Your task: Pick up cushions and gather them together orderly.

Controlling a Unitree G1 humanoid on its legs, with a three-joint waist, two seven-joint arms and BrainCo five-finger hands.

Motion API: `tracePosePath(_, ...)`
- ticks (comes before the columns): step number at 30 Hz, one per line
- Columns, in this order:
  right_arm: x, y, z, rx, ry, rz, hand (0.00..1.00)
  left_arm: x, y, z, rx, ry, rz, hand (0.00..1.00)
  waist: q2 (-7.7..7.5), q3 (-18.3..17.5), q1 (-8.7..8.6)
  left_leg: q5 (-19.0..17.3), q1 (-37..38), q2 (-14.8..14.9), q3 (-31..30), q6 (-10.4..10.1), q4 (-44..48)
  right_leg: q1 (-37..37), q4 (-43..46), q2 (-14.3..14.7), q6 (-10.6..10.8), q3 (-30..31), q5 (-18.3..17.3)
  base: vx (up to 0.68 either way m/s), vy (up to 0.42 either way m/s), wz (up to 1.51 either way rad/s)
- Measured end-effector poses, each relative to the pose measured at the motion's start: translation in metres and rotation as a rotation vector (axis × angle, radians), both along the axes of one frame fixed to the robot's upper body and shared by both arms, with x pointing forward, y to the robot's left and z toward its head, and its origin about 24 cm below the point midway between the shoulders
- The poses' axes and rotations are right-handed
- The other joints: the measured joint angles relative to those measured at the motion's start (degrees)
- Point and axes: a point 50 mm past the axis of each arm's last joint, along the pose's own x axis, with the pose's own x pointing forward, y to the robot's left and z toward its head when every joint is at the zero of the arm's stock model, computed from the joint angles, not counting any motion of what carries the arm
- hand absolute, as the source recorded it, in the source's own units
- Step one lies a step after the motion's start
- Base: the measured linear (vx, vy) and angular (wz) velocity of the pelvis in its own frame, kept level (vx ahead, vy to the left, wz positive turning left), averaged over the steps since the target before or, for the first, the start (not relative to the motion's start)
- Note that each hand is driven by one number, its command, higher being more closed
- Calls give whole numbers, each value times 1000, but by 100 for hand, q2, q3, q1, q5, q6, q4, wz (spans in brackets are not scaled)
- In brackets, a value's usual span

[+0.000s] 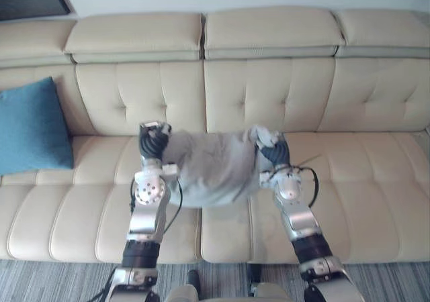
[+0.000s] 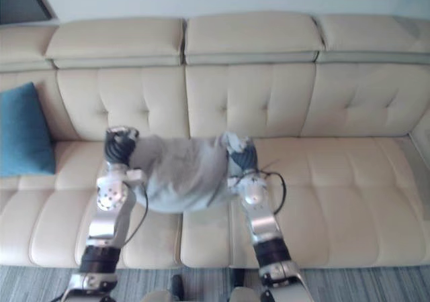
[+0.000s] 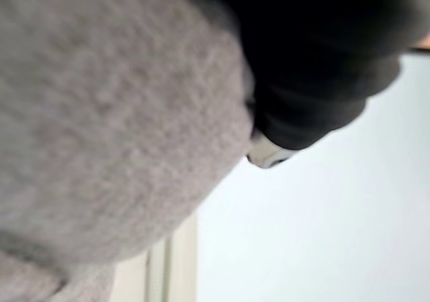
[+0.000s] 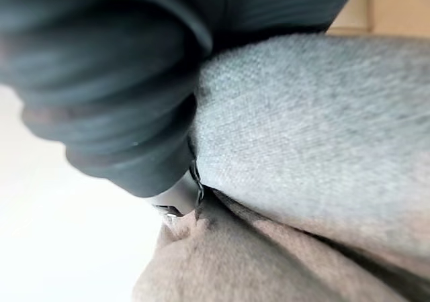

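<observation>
Over sofa seat front, you are holding grey cushion between both hands, apparently lifted off seat. Left hand is clamping curled fingers on cushion's upper left corner, right hand clamping on upper right corner. Gripping two sides is likely stopping soft cushion sagging or twisting. Farther back, at sofa's left end, blue cushion is leaning against backrest. It is probably your gathering spot for grey one.

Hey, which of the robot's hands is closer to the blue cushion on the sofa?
Left. The left hand is on the side of the grey cushion that faces the blue cushion; the right hand is on its far side.
</observation>
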Motion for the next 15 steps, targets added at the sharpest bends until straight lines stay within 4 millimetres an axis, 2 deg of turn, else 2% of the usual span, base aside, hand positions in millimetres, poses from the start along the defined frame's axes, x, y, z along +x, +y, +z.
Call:
tracePosePath(2, 10, 6, 15, -4, -37, 8, 100, 6, 5, 14, -24, -50, 38, 100, -58, 257, 21, 83, -160, -4, 1, 8, -7, -162, 0, -9, -12, 18, 87, -147, -22, -1)
tracePosePath(4, 15, 10, 22, -5, -47, 9, 100, 9, 10, 18, -44, -65, 64, 100, -73, 498, 27, 154, -206, -4, 0, 8, -38, -223, 0, -16, -4, 26, 147, -116, -29, 0)
tracePosePath(7, 19, 12, 25, -7, -46, 7, 100, 13, 17, 14, -76, -44, 98, 100, -107, 661, 37, 252, -415, -11, -2, 2, -106, -462, 0, -24, -2, 29, 210, -87, -24, 1)
tracePosePath(8, 21, 12, 29, -7, -52, 2, 100, 15, 20, 11, -92, -29, 110, 100, -124, 860, 39, 288, -416, -12, -3, -5, -118, -470, 1, -24, -4, 28, 227, -39, -10, 0)
tracePosePath(10, 24, 15, 38, -2, -81, 0, 100, 17, 23, 10, -121, -24, 132, 100, -139, 1023, 39, 327, -459, -11, -9, -12, -126, -515, 1, -19, 11, 25, 262, -50, -9, 1)
tracePosePath(11, 25, 16, 43, 2, -95, -2, 100, 19, 23, 14, -127, -37, 132, 100, -138, 1042, 39, 351, -510, -12, -24, -12, -127, -554, 1, -20, 20, 20, 273, -35, -6, 7)
tracePosePath(13, 28, 17, 58, 13, -140, -16, 100, 26, 23, 33, -145, -105, 127, 100, -169, 1231, 49, 393, -528, -11, -63, -21, -126, -552, 2, -20, 20, 2, 301, -40, 1, 9)
tracePosePath(15, 29, 17, 64, 27, -158, -31, 100, 31, 23, 41, -162, -126, 127, 100, -184, 1279, 50, 415, -600, -12, -75, -20, -131, -618, 2, -28, 28, 3, 313, -25, 2, 3)
